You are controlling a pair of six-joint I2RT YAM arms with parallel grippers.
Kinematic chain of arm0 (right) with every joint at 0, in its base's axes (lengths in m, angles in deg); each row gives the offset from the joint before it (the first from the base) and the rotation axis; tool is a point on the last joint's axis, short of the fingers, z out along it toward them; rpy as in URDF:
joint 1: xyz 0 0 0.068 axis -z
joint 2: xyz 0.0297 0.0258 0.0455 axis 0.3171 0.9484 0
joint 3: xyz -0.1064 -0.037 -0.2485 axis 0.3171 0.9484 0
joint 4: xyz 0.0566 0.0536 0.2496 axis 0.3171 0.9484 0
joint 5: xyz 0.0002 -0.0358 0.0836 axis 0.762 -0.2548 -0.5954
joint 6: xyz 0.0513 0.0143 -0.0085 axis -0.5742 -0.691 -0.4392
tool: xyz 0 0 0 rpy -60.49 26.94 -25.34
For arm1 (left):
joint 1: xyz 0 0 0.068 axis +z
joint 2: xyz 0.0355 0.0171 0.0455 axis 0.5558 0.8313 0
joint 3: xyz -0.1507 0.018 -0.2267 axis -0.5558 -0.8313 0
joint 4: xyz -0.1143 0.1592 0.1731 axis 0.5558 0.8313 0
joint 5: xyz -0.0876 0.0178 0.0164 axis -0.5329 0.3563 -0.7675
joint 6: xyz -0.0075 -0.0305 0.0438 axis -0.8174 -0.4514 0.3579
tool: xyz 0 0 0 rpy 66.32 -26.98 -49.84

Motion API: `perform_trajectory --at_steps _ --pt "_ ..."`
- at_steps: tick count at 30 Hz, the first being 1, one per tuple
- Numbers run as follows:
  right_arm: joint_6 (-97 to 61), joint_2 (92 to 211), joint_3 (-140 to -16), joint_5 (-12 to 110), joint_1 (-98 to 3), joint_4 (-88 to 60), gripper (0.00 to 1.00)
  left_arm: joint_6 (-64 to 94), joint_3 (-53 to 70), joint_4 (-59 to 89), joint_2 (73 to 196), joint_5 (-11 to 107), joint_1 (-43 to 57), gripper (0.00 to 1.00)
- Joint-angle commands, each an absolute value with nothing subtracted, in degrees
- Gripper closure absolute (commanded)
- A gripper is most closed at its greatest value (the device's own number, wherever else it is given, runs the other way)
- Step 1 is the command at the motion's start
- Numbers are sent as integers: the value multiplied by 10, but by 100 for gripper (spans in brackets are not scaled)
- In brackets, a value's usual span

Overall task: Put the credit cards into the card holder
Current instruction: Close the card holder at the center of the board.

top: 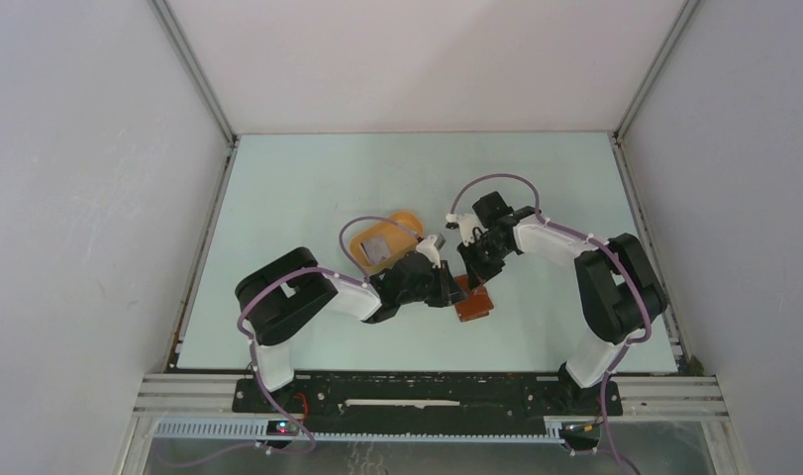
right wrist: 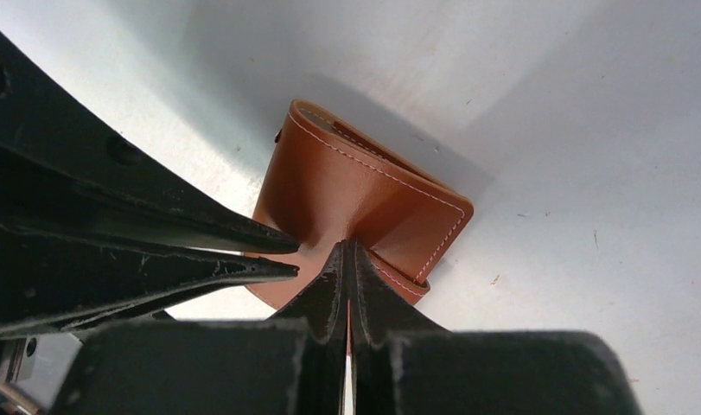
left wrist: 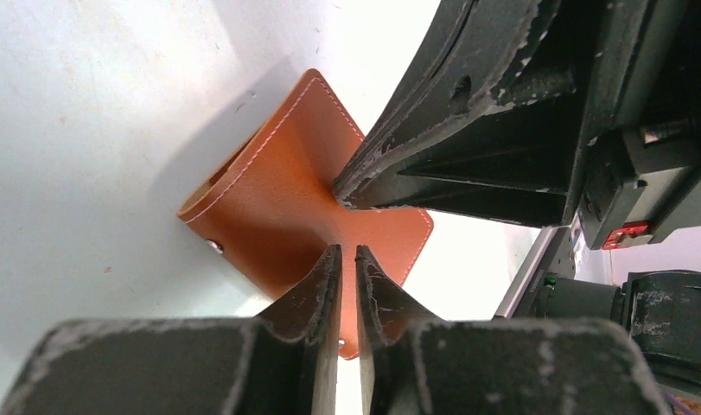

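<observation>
Clearly both pincers are on the small reddish-brown leather card holder (top: 473, 303), which seemingly rests on the pale green table (top: 308, 188) near the orange-yellow oval tray (top: 405, 220), on its arm-ward side. The left gripper (left wrist: 347, 251) is nearly closed, its tips at the leather with no flap between them. The right gripper (right wrist: 347, 245) is fully closed on a fold (leather puckers at the bite).

Judged step: spreading the holder open. To do it well, pull the flaps apart slowly & evenly, w/o lifting, so neither thin bite slips.

Wrist views show stitching, a snap stud and the pinch lines. Only the top view shows a grey credit card (top: 377, 247) lying in the tray.
</observation>
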State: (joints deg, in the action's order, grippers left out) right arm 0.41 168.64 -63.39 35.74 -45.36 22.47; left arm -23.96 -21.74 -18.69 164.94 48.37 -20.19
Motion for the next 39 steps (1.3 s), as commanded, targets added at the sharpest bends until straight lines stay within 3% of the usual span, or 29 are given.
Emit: perform_trajectory --at_steps 1,20,28,32,39 --pt "33 1682 -620 330 -437 273 100 -245 -228 -205 1648 487 -199 85" --pt "76 1638 -653 159 -384 309 59 -249 -224 -213 1656 478 -199 85" --pt "152 1581 -651 170 -373 341 58 -250 -223 -214 1657 475 -198 85" --pt "148 1536 -611 252 -393 308 59 -250 -222 -214 1658 474 -199 85" --pt "117 1566 -604 353 -443 284 60 -253 -223 -215 1660 473 -199 84"
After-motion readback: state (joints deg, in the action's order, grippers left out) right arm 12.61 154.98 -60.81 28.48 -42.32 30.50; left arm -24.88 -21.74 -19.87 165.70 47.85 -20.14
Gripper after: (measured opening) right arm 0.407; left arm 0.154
